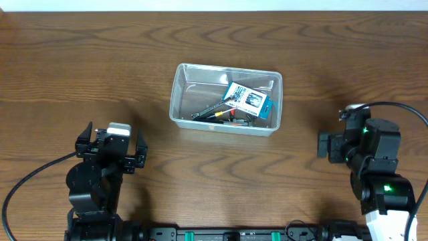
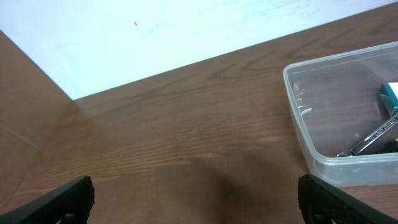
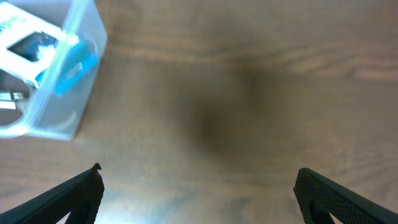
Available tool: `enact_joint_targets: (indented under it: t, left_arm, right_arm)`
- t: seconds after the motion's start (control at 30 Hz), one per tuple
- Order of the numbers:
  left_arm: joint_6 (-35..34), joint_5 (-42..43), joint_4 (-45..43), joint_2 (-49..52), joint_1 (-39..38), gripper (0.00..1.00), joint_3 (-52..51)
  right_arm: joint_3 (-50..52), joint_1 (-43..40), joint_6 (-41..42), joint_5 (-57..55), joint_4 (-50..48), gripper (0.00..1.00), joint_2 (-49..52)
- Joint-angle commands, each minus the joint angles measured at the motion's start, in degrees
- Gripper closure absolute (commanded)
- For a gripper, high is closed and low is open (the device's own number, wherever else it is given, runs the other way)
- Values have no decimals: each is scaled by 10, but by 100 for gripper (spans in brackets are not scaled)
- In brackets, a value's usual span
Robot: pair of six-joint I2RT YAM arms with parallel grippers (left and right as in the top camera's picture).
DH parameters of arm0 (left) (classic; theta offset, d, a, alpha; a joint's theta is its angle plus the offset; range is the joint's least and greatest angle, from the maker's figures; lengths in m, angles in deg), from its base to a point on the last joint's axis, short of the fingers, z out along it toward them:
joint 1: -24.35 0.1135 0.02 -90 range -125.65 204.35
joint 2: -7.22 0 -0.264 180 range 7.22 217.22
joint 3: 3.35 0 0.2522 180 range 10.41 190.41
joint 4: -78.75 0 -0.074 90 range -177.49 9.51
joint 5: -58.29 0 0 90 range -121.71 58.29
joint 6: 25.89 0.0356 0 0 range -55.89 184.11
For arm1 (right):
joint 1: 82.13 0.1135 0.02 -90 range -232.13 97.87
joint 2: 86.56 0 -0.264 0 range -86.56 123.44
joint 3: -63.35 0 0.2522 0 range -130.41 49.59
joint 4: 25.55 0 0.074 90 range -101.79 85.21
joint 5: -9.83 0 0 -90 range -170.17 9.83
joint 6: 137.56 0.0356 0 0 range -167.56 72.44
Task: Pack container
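container, tools inside (blue box too)

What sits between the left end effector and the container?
Nothing but bare table separates the left end effector from the container. The overhead view shows it, and the left wrist view agrees.

You see 1 dark wood-grain table, evenly lit, with a white surface beyond its edge (wall or floor, unclear).
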Motion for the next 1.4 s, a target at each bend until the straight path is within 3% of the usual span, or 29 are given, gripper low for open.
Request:
enact_joint_targets:
  t: [0.0,0.83,0.97,1.37]
  left_arm:
    - [-8,8,0,-3,0,2,-2]
    - [-7,8,2,-3,-1,2,-2]
    - [-8,8,2,-3,-1,2,-2]
    - [-7,8,2,-3,-1,2,-2]
  right_arm:
    - [1,-7,4,-2,12,1,-3]
    - [1,-7,-2,-7,31,1,-14]
    - [1,-5,-60,-107,40,1,-70]
    - [1,63,-43,-89,70,1,-301]
